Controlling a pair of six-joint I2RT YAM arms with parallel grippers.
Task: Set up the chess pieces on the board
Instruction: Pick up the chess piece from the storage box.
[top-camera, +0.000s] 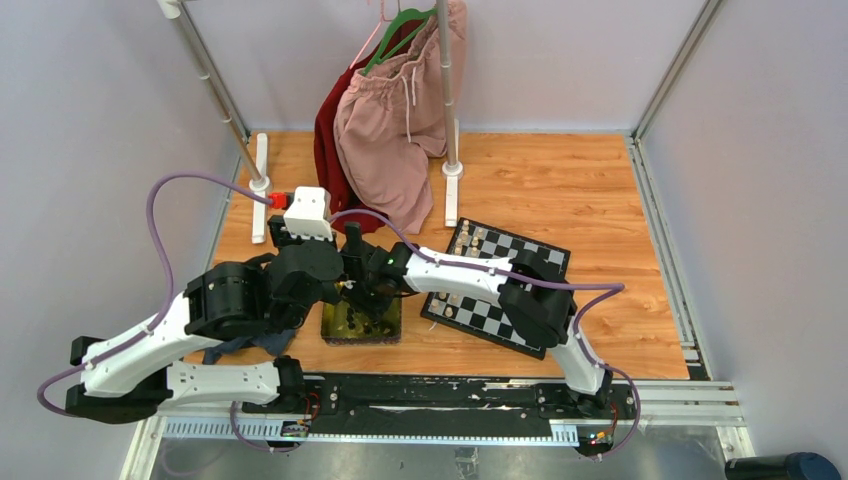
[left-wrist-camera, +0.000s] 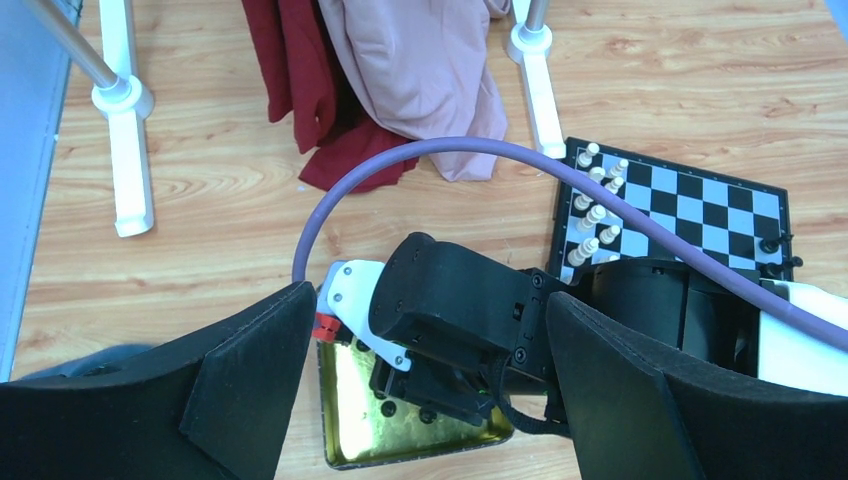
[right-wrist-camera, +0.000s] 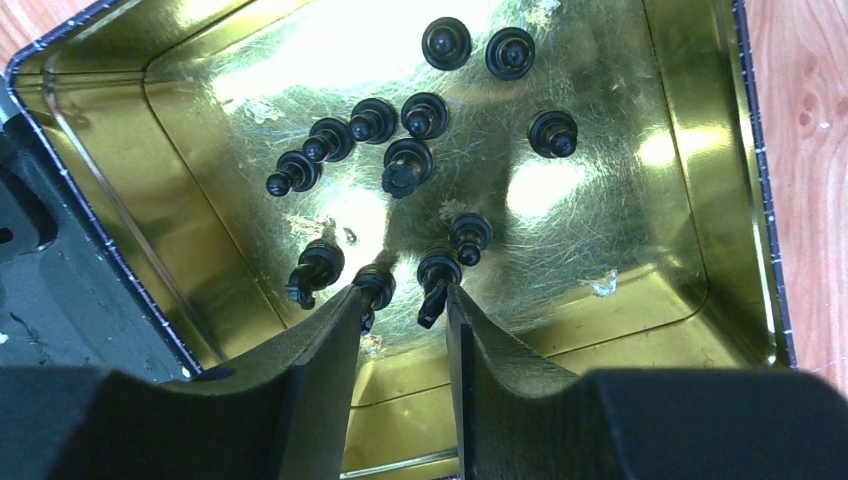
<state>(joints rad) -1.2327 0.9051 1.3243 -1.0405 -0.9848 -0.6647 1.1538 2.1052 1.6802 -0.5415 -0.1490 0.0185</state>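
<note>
Several black chess pieces (right-wrist-camera: 415, 115) stand in the shiny yellow-green tray (right-wrist-camera: 720, 200). My right gripper (right-wrist-camera: 400, 300) is down inside the tray, open. One black piece (right-wrist-camera: 437, 285) stands between its tips by the right finger, and another (right-wrist-camera: 376, 286) touches the left finger. In the top view the right gripper (top-camera: 368, 305) is over the tray (top-camera: 335, 335). My left gripper (left-wrist-camera: 430, 400) is wide open and empty, above the tray (left-wrist-camera: 350, 420) and the right wrist. The board (top-camera: 540, 250) lies to the right. It has cream pieces (left-wrist-camera: 595, 215) on one edge and two black pieces (left-wrist-camera: 768, 243) on the other.
A clothes rack stands at the back with a pink garment (top-camera: 385, 120) and a red one (top-camera: 330, 140), on white feet (top-camera: 452, 190). A grey-blue cloth (top-camera: 245, 345) lies under the left arm. A purple cable (left-wrist-camera: 480, 150) arcs over the tray.
</note>
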